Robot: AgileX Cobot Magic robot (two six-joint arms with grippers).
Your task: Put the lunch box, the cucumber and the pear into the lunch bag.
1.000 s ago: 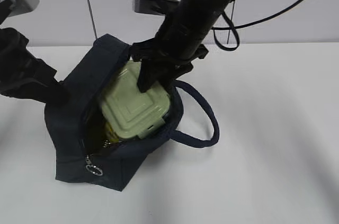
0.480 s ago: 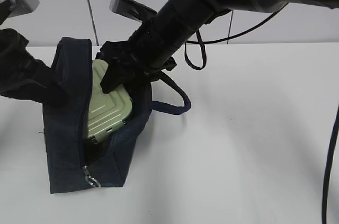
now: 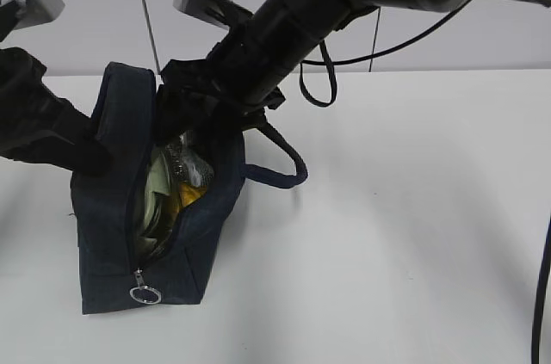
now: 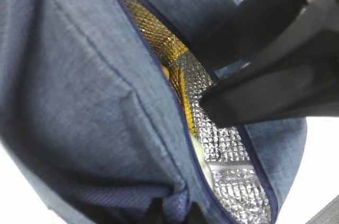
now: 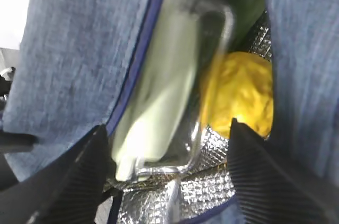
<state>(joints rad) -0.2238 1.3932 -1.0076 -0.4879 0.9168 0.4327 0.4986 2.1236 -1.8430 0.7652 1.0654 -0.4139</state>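
The navy lunch bag [image 3: 108, 209] stands on the white table with its mouth open. My left gripper [image 3: 90, 156] is shut on the bag's left rim, with a fold of fabric pinched between its tips [image 4: 175, 216]. At the bag's mouth my right gripper [image 3: 196, 110] is open, its fingers [image 5: 270, 176] spread wide. The pale green lunch box [image 5: 159, 91] stands on edge inside against the silver lining, blurred and free of the right-hand finger. Beside it lies the yellow pear [image 5: 241, 97], and the dark green cucumber [image 5: 246, 1] is deeper in. Box [image 3: 155, 185] and pear [image 3: 178, 198] show through the opening.
The bag's looped handle [image 3: 288, 166] sticks out in the air to the right of the bag. Its zipper ring [image 3: 145, 295] hangs at the near corner. A black cable loop [image 3: 323, 80] dangles from the right arm. White table [image 3: 413, 226] stretches to the right.
My right gripper tipped the lunch box on edge into the bag, then opened and let it go. The box has dropped deeper. The bag now stands more upright.
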